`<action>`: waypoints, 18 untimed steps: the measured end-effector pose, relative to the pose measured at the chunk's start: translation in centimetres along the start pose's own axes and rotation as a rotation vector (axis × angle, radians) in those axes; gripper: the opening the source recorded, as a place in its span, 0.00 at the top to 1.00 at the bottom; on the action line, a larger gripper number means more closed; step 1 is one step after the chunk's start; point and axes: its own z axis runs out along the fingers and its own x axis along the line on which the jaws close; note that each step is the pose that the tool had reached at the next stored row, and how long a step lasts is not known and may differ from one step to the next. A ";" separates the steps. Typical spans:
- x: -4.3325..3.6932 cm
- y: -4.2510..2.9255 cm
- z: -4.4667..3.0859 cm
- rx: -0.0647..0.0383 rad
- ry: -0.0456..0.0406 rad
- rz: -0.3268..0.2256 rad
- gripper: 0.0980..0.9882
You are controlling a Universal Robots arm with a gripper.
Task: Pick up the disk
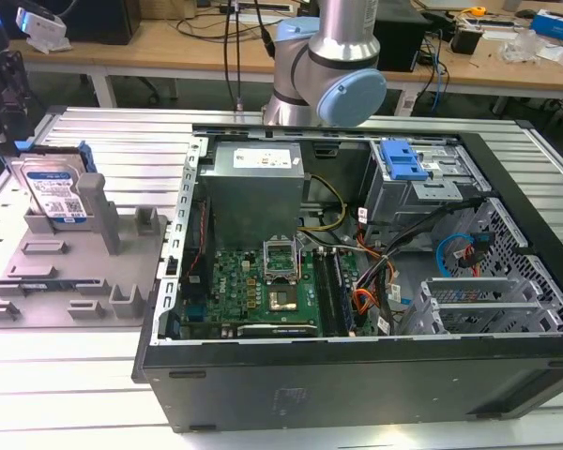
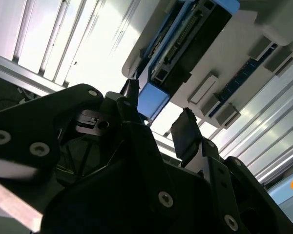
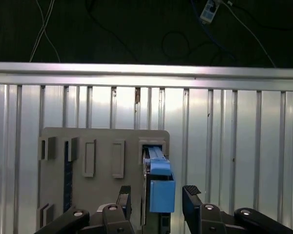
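The disk is a silver hard drive with a white-and-blue label and blue side rails. It stands upright on edge in a slot of the grey fixture plate, at the exterior view's left. My gripper hangs just above and behind it. In both wrist views the gripper is open, with one black finger on each side of the disk's blue rail. The fingertips stand apart from the disk with a gap showing.
An open computer case with motherboard, cables and a blue drive caddy lies to the exterior view's right of the fixture. The arm's base rises behind the case. Grey upright posts stand beside the disk on the ribbed metal table.
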 end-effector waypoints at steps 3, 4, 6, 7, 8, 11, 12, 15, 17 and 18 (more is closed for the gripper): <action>0.08 -0.13 0.10 0.000 0.0000 0.000 0.50; 0.08 -0.14 0.28 0.000 0.0000 0.000 0.50; 0.08 -0.16 0.53 0.000 0.0000 0.000 0.50; 0.07 -0.17 0.85 0.000 0.0003 0.000 0.50; 0.07 -0.17 1.01 0.000 0.0005 0.000 0.50; 0.06 -0.18 1.40 0.000 0.0010 0.000 0.50; 0.04 -0.18 1.61 0.000 0.0012 0.000 0.50; 0.03 -0.20 2.14 0.000 0.0014 0.000 0.50; 0.02 -0.21 2.44 0.000 0.0014 0.000 0.50; 0.01 -0.21 2.51 0.000 0.0014 0.000 0.50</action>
